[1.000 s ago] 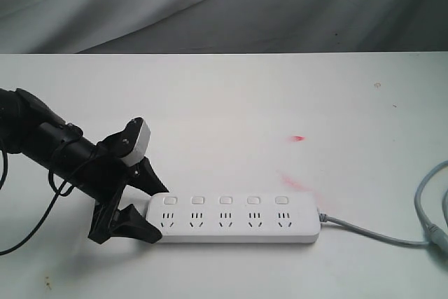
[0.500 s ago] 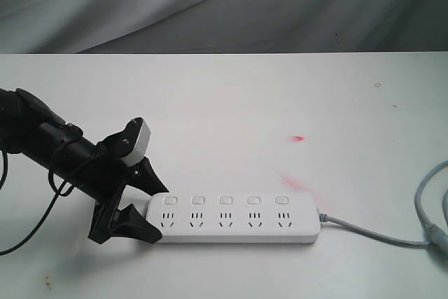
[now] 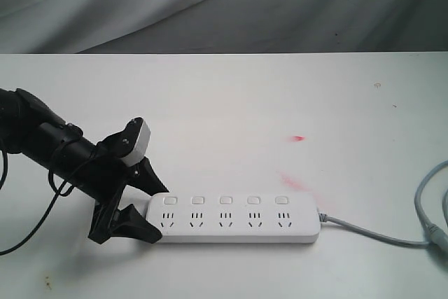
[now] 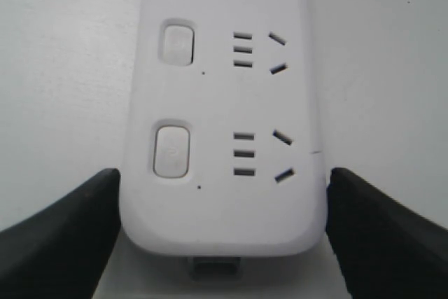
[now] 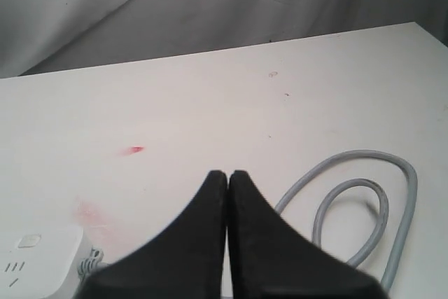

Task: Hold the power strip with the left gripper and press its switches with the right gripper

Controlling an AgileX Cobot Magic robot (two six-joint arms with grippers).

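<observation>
Exterior view has the power strip [image 3: 234, 219] lying flat on the white counter [image 3: 245, 103], near the front edge and a little left of centre, its length running left to right. Its five switches [image 3: 225, 200] sit in a row along the far side, one above each socket group; I cannot tell which are pressed in. A grey cord [image 3: 371, 232] leaves the strip's right end and trails off to the right edge of the counter.

The left end effector [image 3: 158, 213] is clamped on the strip's left end, one black finger against the far side and the other against the near side. The left wrist view makes the hold plain: the fingers [image 4: 70, 232] touch the two long edges of the rounded end, with the nearest switch and socket group just past them. The left arm [image 3: 49, 148] comes in from the left edge, low and slanting down toward the strip, with a white wrist block [image 3: 140, 139] on top and a thin black cable [image 3: 31, 232] drooping beneath it.

The right end effector [image 5: 227, 176] shows only in the right wrist view, its two black fingers pressed together along their length. It is apart from the strip, whose cord end shows at the picture's edge. Beyond the fingers the cord lies in loops, and a small red mark [image 3: 299, 138] and a pink smudge [image 3: 294, 183] stain the counter behind the strip.
</observation>
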